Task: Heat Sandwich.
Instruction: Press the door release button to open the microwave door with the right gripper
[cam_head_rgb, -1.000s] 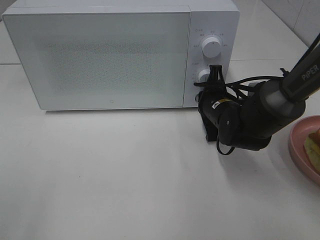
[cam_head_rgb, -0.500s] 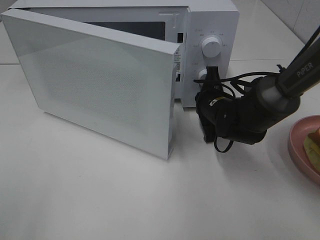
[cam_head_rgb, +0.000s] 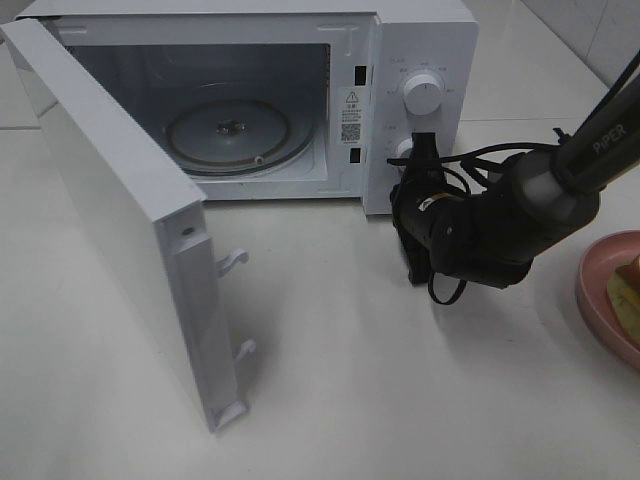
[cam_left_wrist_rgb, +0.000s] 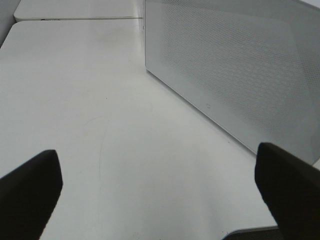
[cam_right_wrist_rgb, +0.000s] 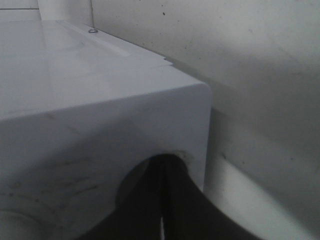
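Note:
The white microwave (cam_head_rgb: 420, 40) stands at the back with its door (cam_head_rgb: 120, 240) swung wide open to the left, showing the glass turntable (cam_head_rgb: 230, 130) inside. My right gripper (cam_head_rgb: 427, 148) is shut, its tips against the lower control (cam_head_rgb: 405, 150) on the microwave's panel; in the right wrist view the gripper (cam_right_wrist_rgb: 161, 215) has its fingers pressed together against the white casing. The sandwich (cam_head_rgb: 628, 290) lies on a pink plate (cam_head_rgb: 595, 290) at the right edge, mostly cut off. My left gripper (cam_left_wrist_rgb: 160, 200) is open and empty over the table, facing the door's outer face (cam_left_wrist_rgb: 230, 75).
The open door juts far forward over the left half of the white table (cam_head_rgb: 400, 400). Latch hooks (cam_head_rgb: 232, 262) stick out of the door's free edge. The right arm's cables (cam_head_rgb: 480, 160) loop beside the panel. A tiled wall (cam_head_rgb: 600, 30) stands at back right.
The microwave door has swung from closed to wide open to the left, exposing the cavity. My right gripper has stayed at the control panel, shifting only slightly.

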